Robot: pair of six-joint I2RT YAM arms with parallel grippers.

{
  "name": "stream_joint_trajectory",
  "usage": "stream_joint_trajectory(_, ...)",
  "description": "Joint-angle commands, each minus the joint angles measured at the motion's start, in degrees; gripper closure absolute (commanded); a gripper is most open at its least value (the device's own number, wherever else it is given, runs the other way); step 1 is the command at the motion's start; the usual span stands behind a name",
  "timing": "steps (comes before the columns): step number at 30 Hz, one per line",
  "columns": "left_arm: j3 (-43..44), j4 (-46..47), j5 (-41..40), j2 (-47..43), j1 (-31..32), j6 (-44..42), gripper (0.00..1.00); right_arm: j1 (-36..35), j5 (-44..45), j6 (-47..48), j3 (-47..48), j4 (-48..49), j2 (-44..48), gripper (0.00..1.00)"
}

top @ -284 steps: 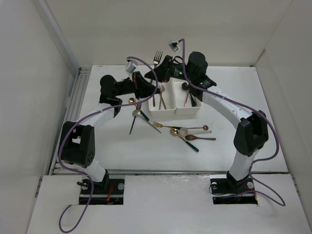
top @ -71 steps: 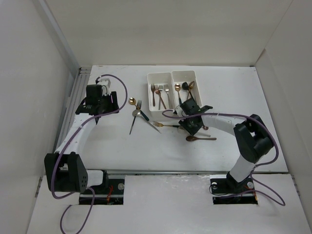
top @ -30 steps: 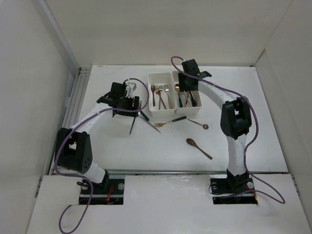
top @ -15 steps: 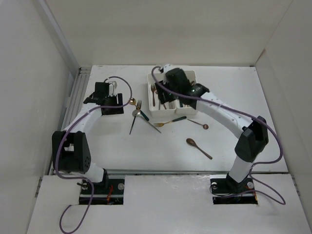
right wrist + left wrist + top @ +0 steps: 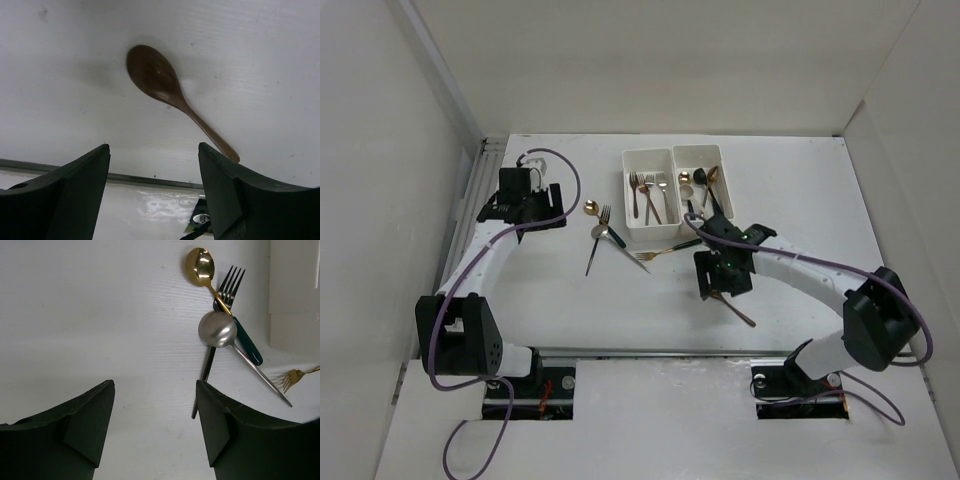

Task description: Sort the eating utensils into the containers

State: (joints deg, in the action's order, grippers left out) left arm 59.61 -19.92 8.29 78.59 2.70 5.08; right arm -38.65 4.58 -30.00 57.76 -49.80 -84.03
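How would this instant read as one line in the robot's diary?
left gripper: open, empty | right gripper: open, above brown spoon | bins: partly filled

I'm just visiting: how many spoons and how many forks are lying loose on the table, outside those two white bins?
Spoons: 3 (gold spoon, silver spoon, brown spoon)
Forks: 2 (black-handled fork, gold fork)
Total: 5 in view
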Motion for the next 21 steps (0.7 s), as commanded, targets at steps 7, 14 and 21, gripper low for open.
stream_joint_trajectory(7,0.5,1.2,2.8,-3.0,-0.5,0.9,0.37,3.2,-0.5,-4.2,-0.1,1.5,-7.1,0.25)
stream_joint_trajectory(14,0.5,0.7,1.7,-4.1,-1.0,0.9,0.37,3.8,-1.2,-1.1,-0.1,5.6,-14.0,0.42)
stream_joint_trajectory(21,1.6,0.1,0.7,-4.6,-1.0,0.4,0.37,-1.3,-1.3,-0.6,1.3,6.8,-18.6,0.85)
